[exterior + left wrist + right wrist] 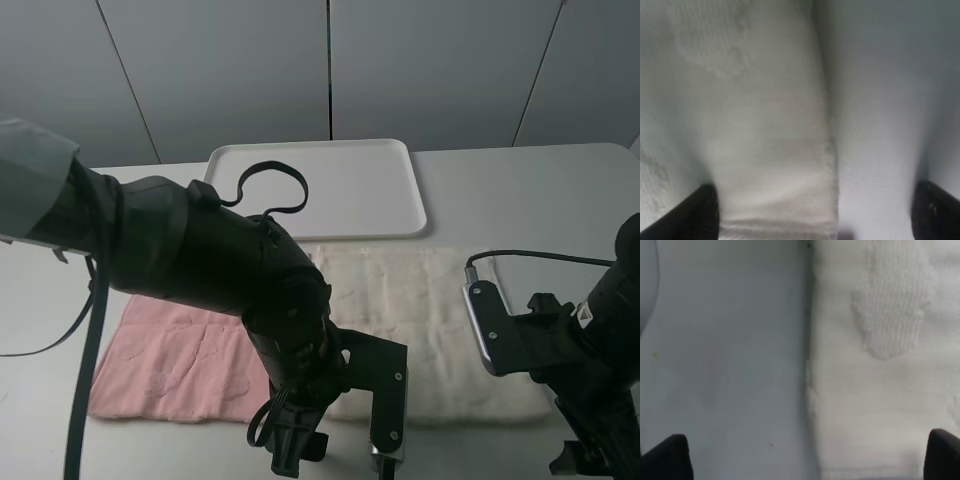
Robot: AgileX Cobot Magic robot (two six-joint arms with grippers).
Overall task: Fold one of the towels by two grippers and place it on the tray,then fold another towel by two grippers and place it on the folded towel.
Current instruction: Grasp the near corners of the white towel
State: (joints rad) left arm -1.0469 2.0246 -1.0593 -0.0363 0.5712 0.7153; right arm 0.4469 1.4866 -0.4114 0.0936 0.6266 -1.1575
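Note:
The cream towel (430,310) lies spread flat in front of the white tray (330,185). The pink towel (170,360) lies flat to its left, partly hidden by the left arm. My left gripper (340,450) hangs over the cream towel's near left corner. In the left wrist view the left gripper (817,215) is open wide, its fingertips (700,215) astride the towel's (765,125) near edge, holding nothing. My right gripper (805,460) is also open and straddles the towel's (880,365) near edge by the right corner. The right arm (560,350) stands at that side.
The tray holds nothing and sits at the table's far middle, against a grey panelled wall. Bare white table (520,190) lies right of the tray and along the near edge. The thick left arm with its cable loop (270,185) crosses over the pink towel.

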